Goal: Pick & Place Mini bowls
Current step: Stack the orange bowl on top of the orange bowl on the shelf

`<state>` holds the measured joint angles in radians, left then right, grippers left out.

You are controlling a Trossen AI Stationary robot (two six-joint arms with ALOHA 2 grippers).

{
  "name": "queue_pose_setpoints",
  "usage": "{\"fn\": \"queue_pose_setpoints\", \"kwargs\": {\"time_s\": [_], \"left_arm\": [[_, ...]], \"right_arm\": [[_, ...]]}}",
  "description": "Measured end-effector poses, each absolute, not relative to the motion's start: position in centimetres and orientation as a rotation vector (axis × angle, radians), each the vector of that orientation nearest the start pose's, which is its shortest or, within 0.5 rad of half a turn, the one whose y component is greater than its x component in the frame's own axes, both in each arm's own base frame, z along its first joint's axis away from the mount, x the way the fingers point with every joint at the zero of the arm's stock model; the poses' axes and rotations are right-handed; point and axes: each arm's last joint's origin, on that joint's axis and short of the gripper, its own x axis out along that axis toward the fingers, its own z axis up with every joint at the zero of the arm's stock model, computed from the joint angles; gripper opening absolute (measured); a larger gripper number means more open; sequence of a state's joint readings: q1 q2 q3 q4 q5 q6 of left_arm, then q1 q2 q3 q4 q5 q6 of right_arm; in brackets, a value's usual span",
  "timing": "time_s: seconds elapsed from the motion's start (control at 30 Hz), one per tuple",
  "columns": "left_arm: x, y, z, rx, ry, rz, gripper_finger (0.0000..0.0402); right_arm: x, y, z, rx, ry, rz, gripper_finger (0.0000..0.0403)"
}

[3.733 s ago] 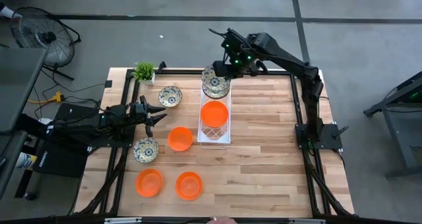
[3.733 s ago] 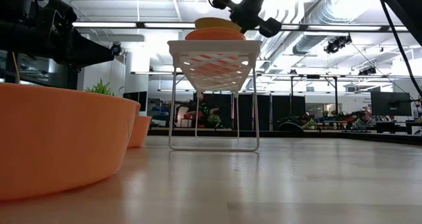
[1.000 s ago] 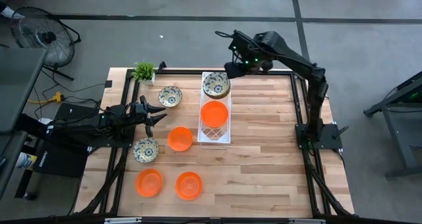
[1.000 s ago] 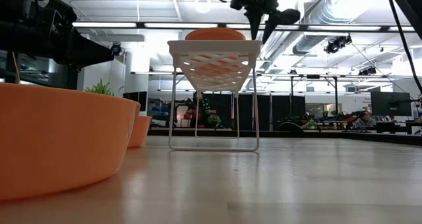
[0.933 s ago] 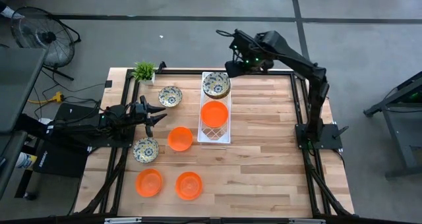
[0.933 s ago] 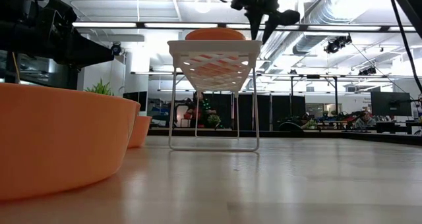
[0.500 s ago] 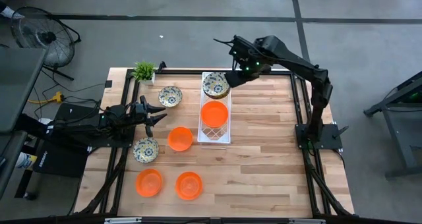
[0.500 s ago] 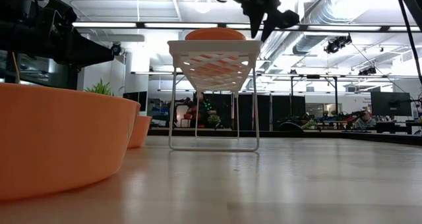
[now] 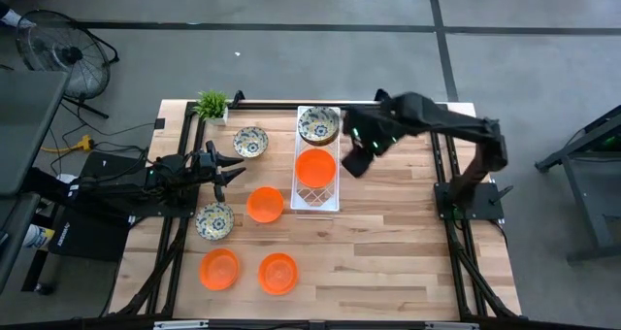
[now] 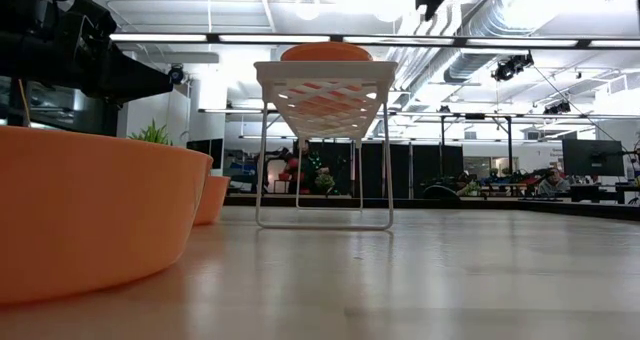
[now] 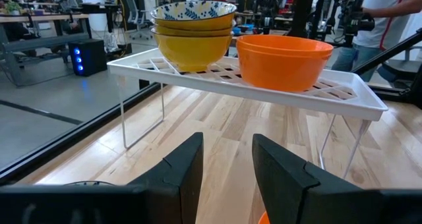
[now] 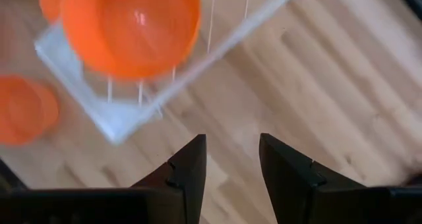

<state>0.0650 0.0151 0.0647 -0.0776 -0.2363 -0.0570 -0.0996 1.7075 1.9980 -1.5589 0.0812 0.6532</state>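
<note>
High view: a white wire rack [image 9: 316,196] is seen on the wooden table [image 9: 388,252], bearing a stack of patterned bowls [image 9: 317,125] at its far end and two nested orange bowls [image 9: 315,167] beside the stack. The right gripper [image 9: 354,162] is held above the table just to the right of the rack, level with those orange bowls; in the right wrist view its fingers [image 12: 191,168] are parted, with nothing between them and bare wood below. The left gripper [image 9: 225,167] waits at the table's left side, its fingers [image 11: 184,168] likewise apart and empty, pointed toward the rack.

Off the rack, a patterned bowl [image 9: 250,141] lies near the potted plant [image 9: 212,105], a second patterned bowl [image 9: 214,220] near the left arm, an orange bowl [image 9: 264,204] just left of the rack, and two more orange bowls [image 9: 219,269] [image 9: 277,273] toward the near edge.

From the left wrist view the stacked bowls are shown yellow outside, the top one blue-patterned within.

No brand, label or writing can be read on any of these things
</note>
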Motion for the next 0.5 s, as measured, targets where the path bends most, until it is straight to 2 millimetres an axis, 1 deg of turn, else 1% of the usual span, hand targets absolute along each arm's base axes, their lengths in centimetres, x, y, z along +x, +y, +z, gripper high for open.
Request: {"fn": "queue_pose_setpoints", "kwargs": {"time_s": [0.17, 0.33, 0.43, 0.5], "left_arm": [[9.3, 1.3, 17.7, -0.054, 0.020, 0.302, 0.0129], [9.3, 1.3, 17.7, -0.054, 0.020, 0.302, 0.0129], [9.3, 1.3, 17.7, -0.054, 0.020, 0.302, 0.0129], [9.3, 1.3, 17.7, -0.054, 0.020, 0.302, 0.0129]], "right_arm": [[28.2, 0.6, 38.5, 0.574, 1.220, -0.521, 0.0128], [26.6, 4.0, 36.2, 0.553, 1.219, -0.403, 0.0128], [26.3, 5.4, 34.3, 0.527, 1.183, -0.335, 0.0128], [26.2, 6.0, 32.8, 0.520, 1.156, -0.306, 0.0128]]}}
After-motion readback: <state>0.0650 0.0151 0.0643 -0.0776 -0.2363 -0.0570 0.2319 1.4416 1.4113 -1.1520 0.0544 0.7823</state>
